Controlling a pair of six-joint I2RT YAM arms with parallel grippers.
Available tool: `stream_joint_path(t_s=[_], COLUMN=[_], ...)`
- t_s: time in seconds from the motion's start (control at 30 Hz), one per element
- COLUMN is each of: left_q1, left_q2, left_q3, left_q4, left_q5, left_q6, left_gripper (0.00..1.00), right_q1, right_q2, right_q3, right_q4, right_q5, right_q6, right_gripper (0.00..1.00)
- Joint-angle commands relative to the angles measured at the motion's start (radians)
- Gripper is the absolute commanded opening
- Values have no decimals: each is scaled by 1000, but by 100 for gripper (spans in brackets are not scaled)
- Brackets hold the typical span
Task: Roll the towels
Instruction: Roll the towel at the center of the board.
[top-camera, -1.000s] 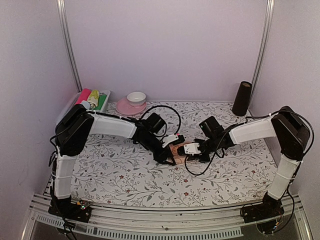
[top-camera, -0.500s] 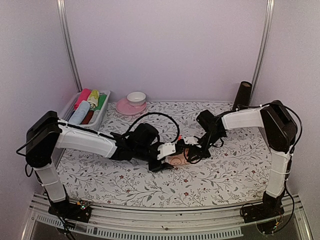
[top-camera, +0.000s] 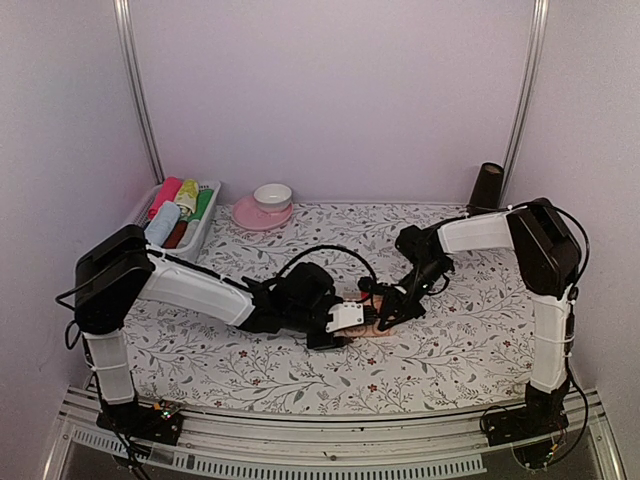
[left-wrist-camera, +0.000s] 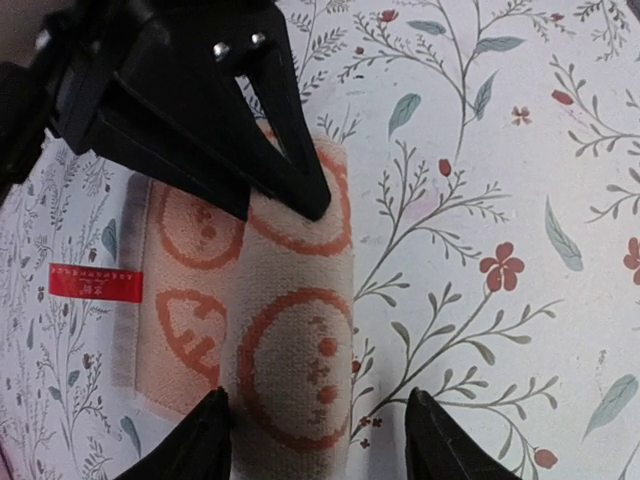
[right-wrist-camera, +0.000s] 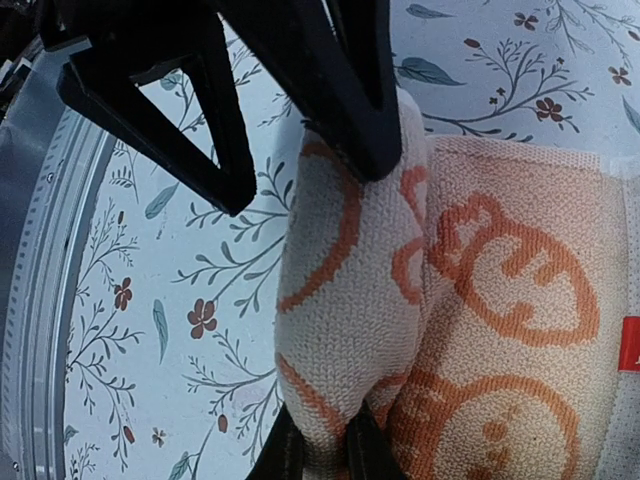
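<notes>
I see the peach towel (left-wrist-camera: 295, 330) near the middle of the floral-covered table (top-camera: 480, 340), a little toward the near edge. It is half rolled: one side is wound into a fat roll, and the other lies flat beside it with a red label (left-wrist-camera: 95, 284) at its outer edge. My right gripper (right-wrist-camera: 325, 452) is closed on one end of the roll, pinching a fold of cloth between its tips. My left gripper (left-wrist-camera: 322, 432) is at the other end with its jaws apart, its fingers (left-wrist-camera: 212, 440) on either side of the roll. The two grippers face each other along the roll.

The blue towel (top-camera: 162, 224) lies rolled in the basket (top-camera: 208, 225) at the far left corner. Beside the basket, at the far edge, a pink plate (top-camera: 248, 214) carries a white bowl (top-camera: 272, 194). A dark cylinder (top-camera: 486, 186) stands at the far right corner.
</notes>
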Motion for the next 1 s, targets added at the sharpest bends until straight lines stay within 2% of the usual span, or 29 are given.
stream_joint_path(t_s=[0.0,0.27,0.47,0.5,0.6,0.67,0.77,0.97], left_q1=[-7,-12,-21,-22,-21,-20,-20,-34], left_q2=[58,116,124,113,54,-25,-70,-60], left_q3=[41,55,56,47,-28,-72,-114,-110], left_q4=[5,-39,-38,-18,108,176,228,193], left_q5=[-20,-41,-65,-82,-90,-85,-73,-28], left_q6=[17,20,15,7,1,2,19,48], left_gripper=[58,51,41,42,58,64,66,64], right_q1=[1,-12,-21,-21,-22,-23,-24,-24], right_q2=[35,52,55,57,63,67,71,73], right_q3=[10,36,44,44,46,45,47,47], right_q4=[-75,-111,-122,-123,-123,-124,-124,-122], right_q5=[-8,-29,-37,-36,-30,-28,-24,-17], right_q6=[-14,-24,-25,-25,-25,-23,-22,-17], right_gripper=[5,6,6,6,6,6,6,6])
